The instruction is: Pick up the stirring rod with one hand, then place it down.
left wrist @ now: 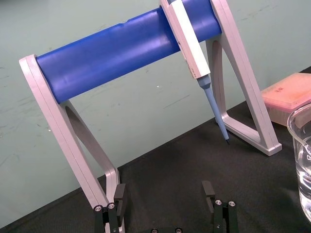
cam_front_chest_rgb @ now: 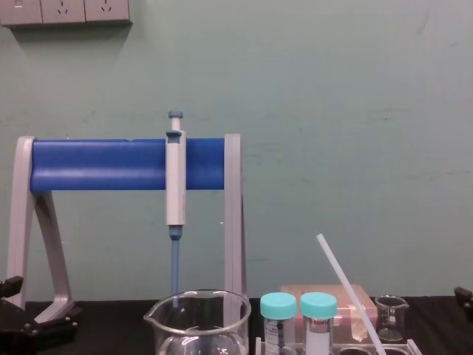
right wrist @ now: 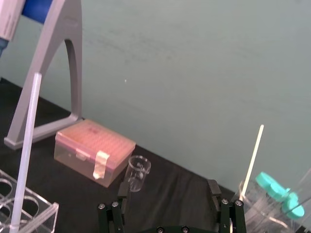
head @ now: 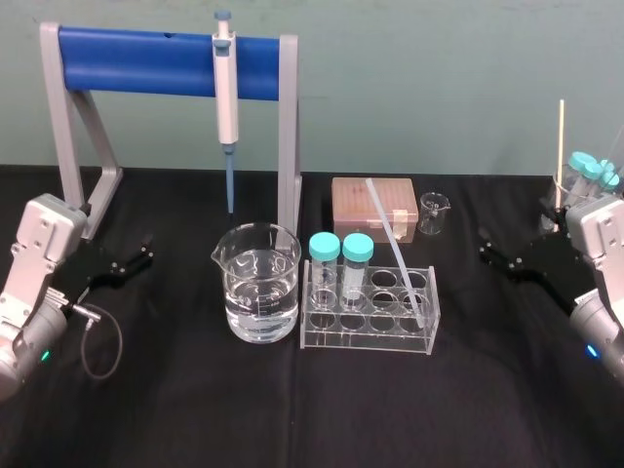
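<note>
Fingers [left wrist: 119,193] of the left gripper [head: 144,250] sit apart holding nothing, parked left of the beaker [head: 239,283]; the stirring rod [head: 395,249] leans untouched in the test tube rack [head: 314,341] mid-table; right gripper [head: 485,247] is spread and empty too, off to the right, so looks like the pickup hasn't started and both steps are left to do

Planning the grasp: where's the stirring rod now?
Head view, right of centre: the stirring rod leans in the right-end hole of the tube rack, top slanting back over the pink tip box.
</note>
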Robot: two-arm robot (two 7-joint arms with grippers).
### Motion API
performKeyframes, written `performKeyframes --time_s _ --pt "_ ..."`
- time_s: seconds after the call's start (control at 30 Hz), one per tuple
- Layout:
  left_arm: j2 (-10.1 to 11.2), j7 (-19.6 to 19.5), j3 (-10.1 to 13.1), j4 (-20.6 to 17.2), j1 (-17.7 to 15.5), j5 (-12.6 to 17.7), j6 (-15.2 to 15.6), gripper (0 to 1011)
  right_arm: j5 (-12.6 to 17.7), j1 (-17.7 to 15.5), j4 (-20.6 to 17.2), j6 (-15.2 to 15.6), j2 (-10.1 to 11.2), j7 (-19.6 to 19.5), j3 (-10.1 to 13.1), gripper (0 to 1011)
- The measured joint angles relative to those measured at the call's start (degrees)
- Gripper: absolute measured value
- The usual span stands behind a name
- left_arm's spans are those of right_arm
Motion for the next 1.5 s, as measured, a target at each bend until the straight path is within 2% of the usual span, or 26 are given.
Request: performKeyframes --time_s 0.17,0.37,0.83,1.13,1.3,1.37,1.5 --pt "0.00 0.00 0.00 0.00 0.00 0.00 0.00 1000 -0.71 -0.13 -0.73 -1.03 -0.21 0.29 0.78 1000" --pt "0.00 0.00 0.00 0.00 0.00 0.00 0.00 1000 -1.61 0.89 -1.12 -3.02 -0.62 2.69 1.06 1002" --pt "0.00 0.00 0.00 0.00 0.00 0.01 0.00 1000 -2.62 5.34 0.07 -6.95 -2.87 10.49 -0.03 1002" --pt "0.00 0.00 0.00 0.00 0.00 0.00 0.00 1000 0.61 7.07 1.41 -7.75 -5.07 16.78 -0.29 1002" --pt "0.00 0.00 0.00 0.00 0.00 0.00 0.00 1000 3.31 7.69 2.60 -7.77 -6.44 19.87 0.22 1002" --pt "0.00 0.00 0.00 0.00 0.00 0.00 0.00 1000 5.47 8.05 3.68 -7.62 -7.43 21.85 0.76 1002" --pt "0.00 0.00 0.00 0.00 0.00 0.00 0.00 1000 7.92 8.38 4.87 -7.21 -8.42 24.09 1.35 1002"
